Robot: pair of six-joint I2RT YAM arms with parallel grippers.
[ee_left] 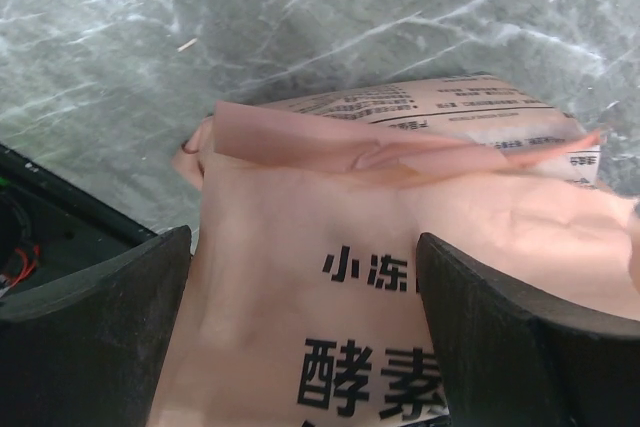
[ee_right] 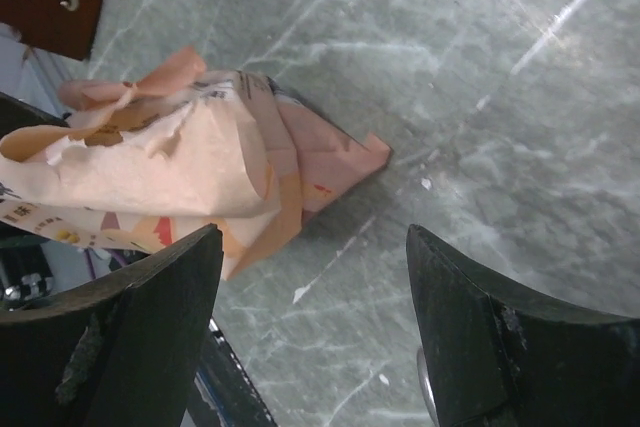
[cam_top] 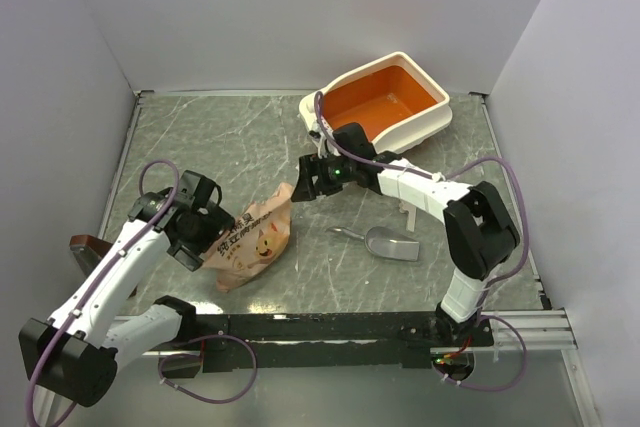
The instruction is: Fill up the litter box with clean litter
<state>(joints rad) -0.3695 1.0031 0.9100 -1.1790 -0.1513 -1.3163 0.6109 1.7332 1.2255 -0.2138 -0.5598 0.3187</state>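
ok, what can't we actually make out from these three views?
- Clean litter: none visible anywhere; the paper bag hides its contents behind its walls.
- Left tool: fingers straddle the bag, but the left wrist view's bottom edge cuts off any contact.
- Litter box: near-left corner hidden behind the right arm in the top view.
- Bag print: too small in the top view, cropped in the left wrist view.

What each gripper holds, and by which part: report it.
Nothing is held. The left gripper stands open over the paper bag; the right gripper is open beside the bag's end, only table between its jaws.
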